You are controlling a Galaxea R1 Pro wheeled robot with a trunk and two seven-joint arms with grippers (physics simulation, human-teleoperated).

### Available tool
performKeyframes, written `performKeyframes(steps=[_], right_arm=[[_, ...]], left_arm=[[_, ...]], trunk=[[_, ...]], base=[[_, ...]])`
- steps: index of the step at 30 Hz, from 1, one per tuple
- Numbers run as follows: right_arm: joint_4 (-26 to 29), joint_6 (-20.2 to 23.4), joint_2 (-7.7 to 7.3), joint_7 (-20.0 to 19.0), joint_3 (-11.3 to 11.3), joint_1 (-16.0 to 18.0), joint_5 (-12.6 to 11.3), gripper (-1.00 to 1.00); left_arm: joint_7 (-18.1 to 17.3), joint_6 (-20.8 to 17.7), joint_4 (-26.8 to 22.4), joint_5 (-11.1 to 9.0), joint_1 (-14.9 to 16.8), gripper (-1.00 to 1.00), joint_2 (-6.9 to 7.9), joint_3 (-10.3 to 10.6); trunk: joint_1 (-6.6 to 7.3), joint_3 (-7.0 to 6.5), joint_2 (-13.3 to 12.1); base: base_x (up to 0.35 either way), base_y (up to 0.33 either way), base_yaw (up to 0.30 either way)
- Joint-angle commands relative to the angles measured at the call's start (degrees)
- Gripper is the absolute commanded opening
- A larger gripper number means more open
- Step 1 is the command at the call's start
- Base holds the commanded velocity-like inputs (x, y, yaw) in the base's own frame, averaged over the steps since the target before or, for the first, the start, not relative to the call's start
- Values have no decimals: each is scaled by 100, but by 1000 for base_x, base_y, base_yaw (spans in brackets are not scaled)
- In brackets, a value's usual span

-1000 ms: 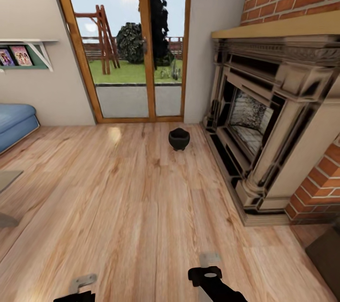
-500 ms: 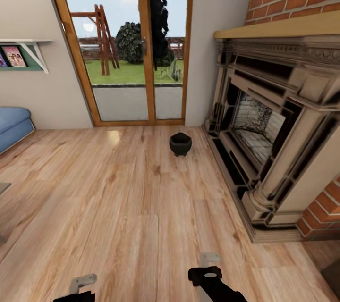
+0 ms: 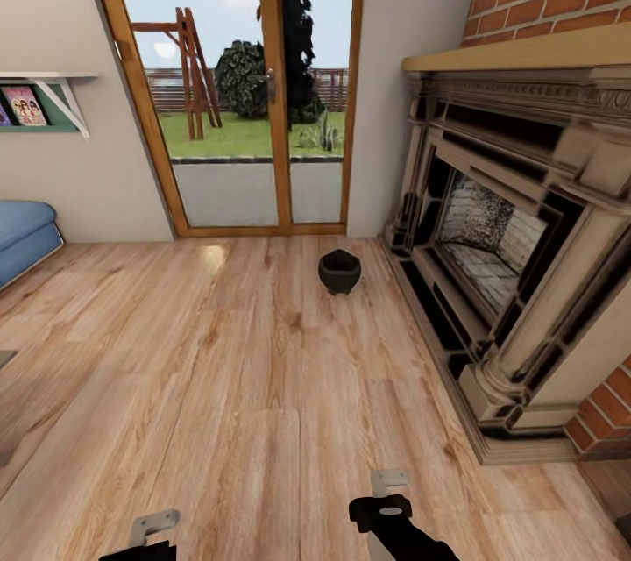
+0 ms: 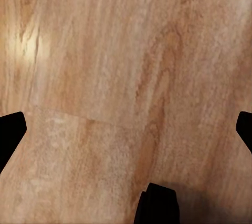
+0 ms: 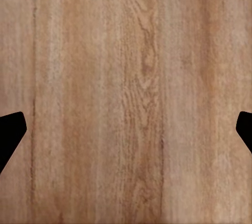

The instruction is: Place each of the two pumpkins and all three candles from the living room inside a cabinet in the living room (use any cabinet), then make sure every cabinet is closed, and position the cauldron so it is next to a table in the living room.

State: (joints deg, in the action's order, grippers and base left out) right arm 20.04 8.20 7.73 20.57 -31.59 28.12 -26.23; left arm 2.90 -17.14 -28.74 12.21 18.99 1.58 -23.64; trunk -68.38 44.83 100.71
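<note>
The cauldron (image 3: 339, 271), a small black pot, stands upright on the wooden floor ahead, just left of the fireplace's base. My left gripper (image 3: 151, 531) and right gripper (image 3: 388, 493) hang low at the near edge of the head view, far short of the cauldron. In the left wrist view the left gripper (image 4: 126, 132) is open over bare floorboards. The right gripper (image 5: 126, 132) is open too, with only floor between its fingertips. A grey sliver of the table (image 3: 4, 358) shows at the left edge. Pumpkins, candles and cabinet are out of view.
A large stone fireplace (image 3: 517, 245) with brick above lines the right side. Glass doors (image 3: 254, 105) to a garden close off the far end. A blue sofa (image 3: 22, 237) and a wall shelf (image 3: 44, 101) are at the left. Open wooden floor (image 3: 245, 386) lies between.
The camera has moved forward and turned a little, so the room has shifted in the picture and the cauldron sits slightly lower and further right. Both grippers keep their pose.
</note>
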Motion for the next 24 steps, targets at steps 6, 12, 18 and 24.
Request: performKeyframes(steps=[6, 12, 18, 24], right_arm=[[0, 14, 0, 0, 1, 0, -4, 100], [1, 15, 0, 0, 4, 0, -4, 100], [0, 15, 0, 0, 4, 0, -4, 100], [0, 15, 0, -3, 4, 0, -4, 100]], left_arm=[[-8, 0, 0, 0, 0, 100, 0, 0], [-9, 0, 0, 0, 0, 100, 0, 0], [-9, 0, 0, 0, 0, 100, 0, 0], [-9, 0, 0, 0, 0, 100, 0, 0]], trunk=[[0, 0, 0], [0, 0, 0], [0, 0, 0], [0, 0, 0]], base=[[1, 0, -8], [0, 0, -184], [0, 0, -273], [0, 0, -280]])
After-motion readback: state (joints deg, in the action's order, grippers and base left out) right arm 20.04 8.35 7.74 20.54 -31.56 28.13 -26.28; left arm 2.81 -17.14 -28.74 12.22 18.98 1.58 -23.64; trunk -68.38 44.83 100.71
